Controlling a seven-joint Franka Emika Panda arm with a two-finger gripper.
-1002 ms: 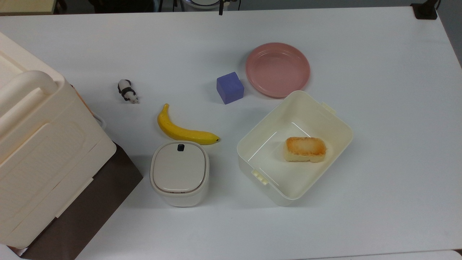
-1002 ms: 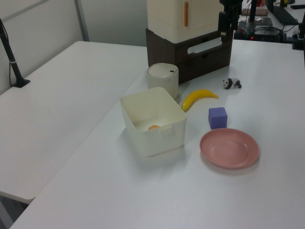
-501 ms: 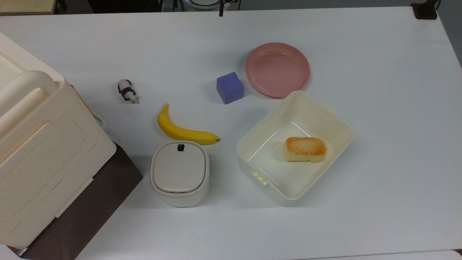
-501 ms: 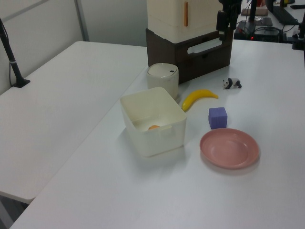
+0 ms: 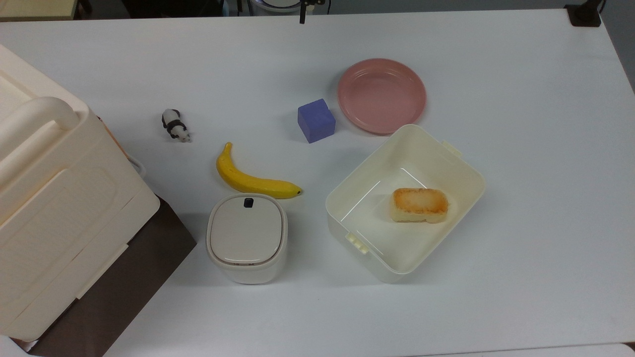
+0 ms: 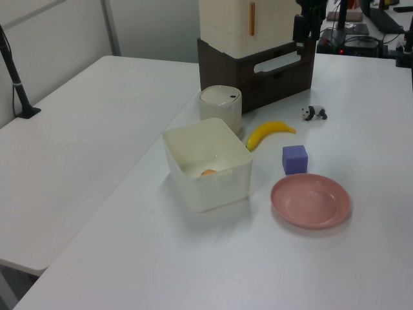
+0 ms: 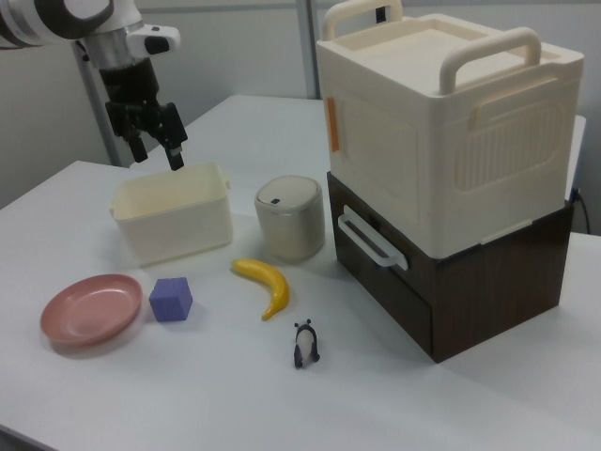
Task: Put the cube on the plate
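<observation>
Fingers of the gripper [image 7: 151,148] are standing spread apart and holding nothing, hanging high above the table [image 7: 394,413] in the right view, over the far side of the cream tub [image 7: 174,222]. The arm [image 7: 80,21] is reaching in from the right view's upper left.

Well below and nearer, the cube [image 7: 171,300] is sitting flat on the table, just beside the plate [image 7: 90,309] on the right view's left, the two apart by a narrow gap. In the top view the cube [image 5: 316,120] is lying to the top view's left of the plate [image 5: 382,95], and nothing is resting in the plate. The tub [image 5: 404,202] is sitting just below the plate in the top view, its near corner almost at the rim, with a piece of toast [image 5: 419,205] inside.

A banana [image 5: 252,177], a small lidded bin [image 5: 246,237] and a toy panda [image 5: 175,125] are lying farther to the top view's left, well apart from the cube, and a big storage box [image 7: 446,132] is standing on a dark drawer unit [image 7: 460,277].

To my eye the job is barely starting: the reach toward the cube is the step in hand. Next the gripper needs to be coming down over the cube with its fingers straddling two opposite faces, keeping off the plate's rim.
</observation>
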